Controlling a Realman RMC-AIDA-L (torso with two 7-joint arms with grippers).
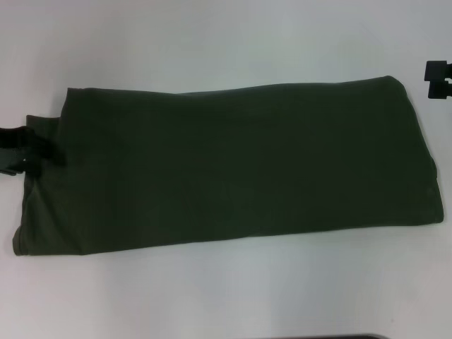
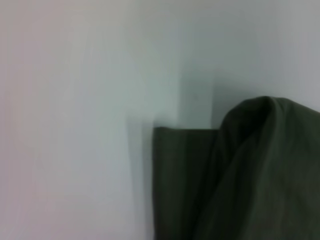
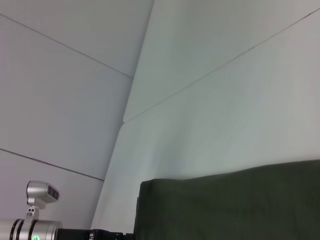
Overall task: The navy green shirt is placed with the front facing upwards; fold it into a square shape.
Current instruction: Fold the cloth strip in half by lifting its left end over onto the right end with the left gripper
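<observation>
Navy green shirt (image 1: 233, 169), a dark olive cotton tee, lies on the white tabletop (image 1: 212, 42) as a long band with only plain cloth showing, so the sleeves and sides look already tucked in and, as I judge it, one fold across the length is what remains before a square.

Left gripper (image 1: 21, 150), black and low, sits at the shirt's end nearest that arm, its fingertips over the cloth's edge where a narrow underlayer pokes out just beside them. From the left wrist camera, a hump of fabric (image 2: 265, 160) rises off the table next to a flat folded strip (image 2: 180, 180), which suggests the layers at that end are being adjusted. Whether the fingers are pinching the cloth or spread around it, I cannot tell.

Right gripper (image 1: 438, 79), also black, hangs off beyond the opposite end of the band, apart from the cloth and clear of the fold's path. Its wrist camera looks along the shirt's flat edge (image 3: 230, 205) toward the left arm (image 3: 55, 231), and how its fingers stand I cannot tell
</observation>
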